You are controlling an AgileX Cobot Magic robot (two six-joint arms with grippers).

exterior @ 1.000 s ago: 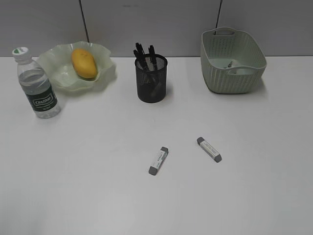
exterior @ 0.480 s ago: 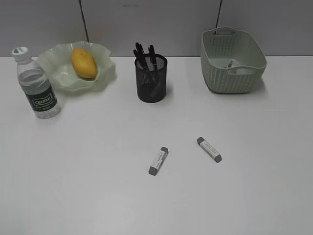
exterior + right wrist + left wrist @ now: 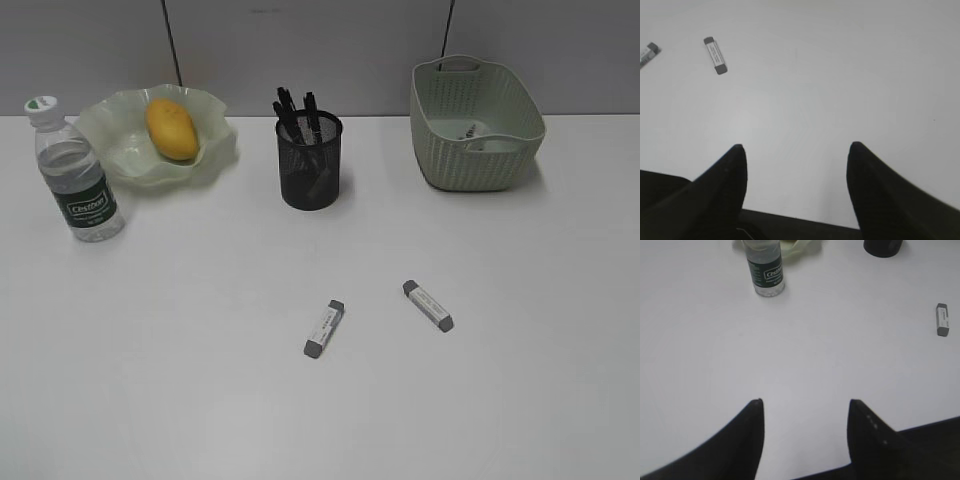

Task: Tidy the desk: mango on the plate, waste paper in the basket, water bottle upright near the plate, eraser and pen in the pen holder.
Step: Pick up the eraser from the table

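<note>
My left gripper [image 3: 805,402] stood wide, holding nothing; my right gripper [image 3: 797,147] likewise, both over the matte white desk [image 3: 200,380]. Two grey-capped erasers, one [image 3: 324,329] and another [image 3: 428,306], lay well apart from the mesh pen holder [image 3: 310,160] at twelve o'clock, with black pens in it. At ten o'clock the smooth mango [image 3: 171,128] sat on the ruffled translucent plate [image 3: 215,150], the clear water bottle [image 3: 77,175] upright beside it. At two o'clock stood the woven-look basket [image 3: 475,160], something pale inside. Grey panels [image 3: 320,50] ran behind.
</note>
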